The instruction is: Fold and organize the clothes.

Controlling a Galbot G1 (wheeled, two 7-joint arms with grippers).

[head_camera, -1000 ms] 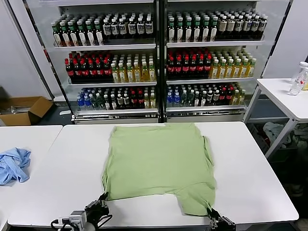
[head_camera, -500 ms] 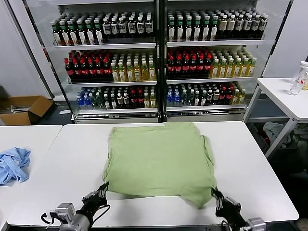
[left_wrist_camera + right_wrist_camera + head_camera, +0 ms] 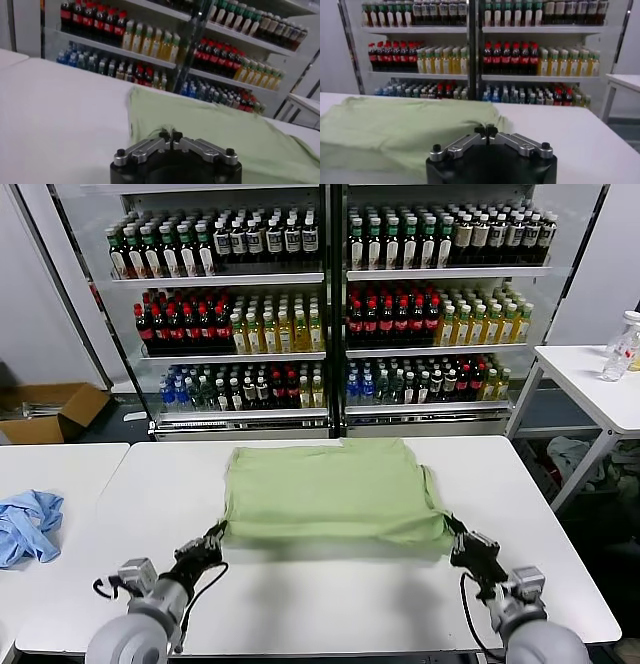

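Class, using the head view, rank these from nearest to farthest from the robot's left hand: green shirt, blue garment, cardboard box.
1. Green shirt: its near-left corner is gripped by the left hand.
2. Blue garment: side table, farther left.
3. Cardboard box: floor, far left, behind.

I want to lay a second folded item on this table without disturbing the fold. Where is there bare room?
Bare tabletop runs along the near edge, between the left gripper and right gripper. More lies right of the green polo shirt, and a strip on its left. The middle is crowded: both grippers pinch the shirt's near corners. The blue garment lies on the neighbouring table.
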